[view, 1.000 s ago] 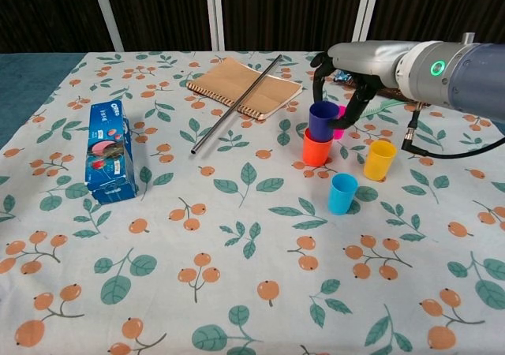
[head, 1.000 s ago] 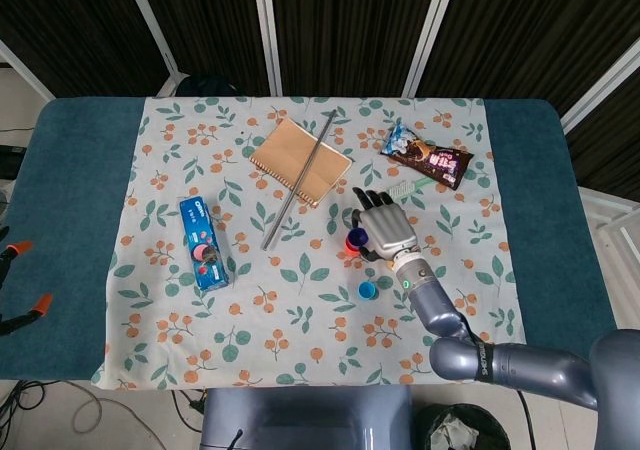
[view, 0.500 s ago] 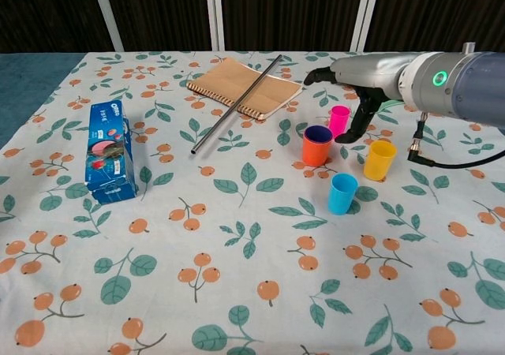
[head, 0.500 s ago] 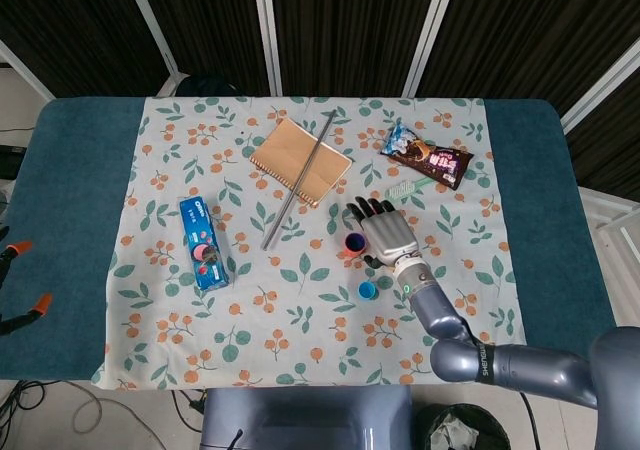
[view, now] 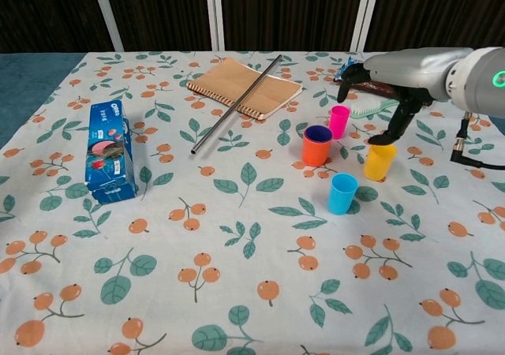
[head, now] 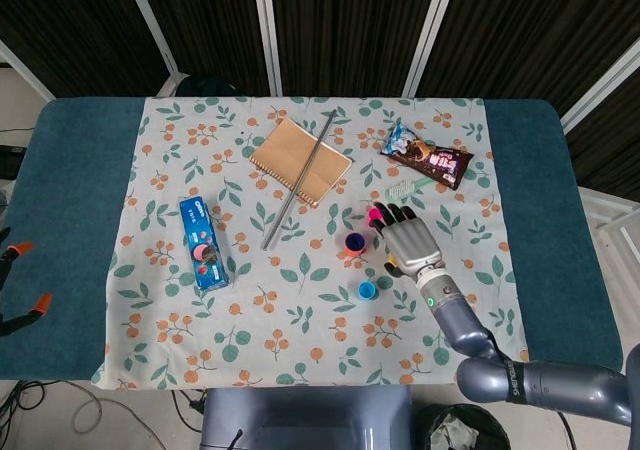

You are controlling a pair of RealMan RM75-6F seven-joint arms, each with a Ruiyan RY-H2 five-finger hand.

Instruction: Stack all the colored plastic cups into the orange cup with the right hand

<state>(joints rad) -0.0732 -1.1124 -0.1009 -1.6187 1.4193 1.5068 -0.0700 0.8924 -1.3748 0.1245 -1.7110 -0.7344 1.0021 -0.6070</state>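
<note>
The orange cup (view: 316, 151) (head: 353, 244) stands upright on the cloth with a dark blue cup (view: 319, 134) nested in it. A pink cup (view: 339, 121) (head: 376, 213) stands just behind and to its right. A yellow cup (view: 379, 161) is further right, and a light blue cup (view: 342, 193) (head: 368, 290) is nearest the front. My right hand (view: 385, 93) (head: 411, 239) hovers over the yellow cup with fingers spread and nothing in it. Its thumb points down at that cup's rim. In the head view the hand hides most of the yellow cup. My left hand is at the far left edge of the head view.
A tan notebook (view: 243, 87) with a metal rod (view: 237, 104) across it lies behind the cups. A blue biscuit box (view: 105, 151) lies at the left. A snack packet (head: 427, 156) and a green comb (head: 405, 185) lie behind my right hand.
My right hand let the dark blue cup drop into the orange cup, opened, and moved right, past the pink cup, to above the yellow cup.
</note>
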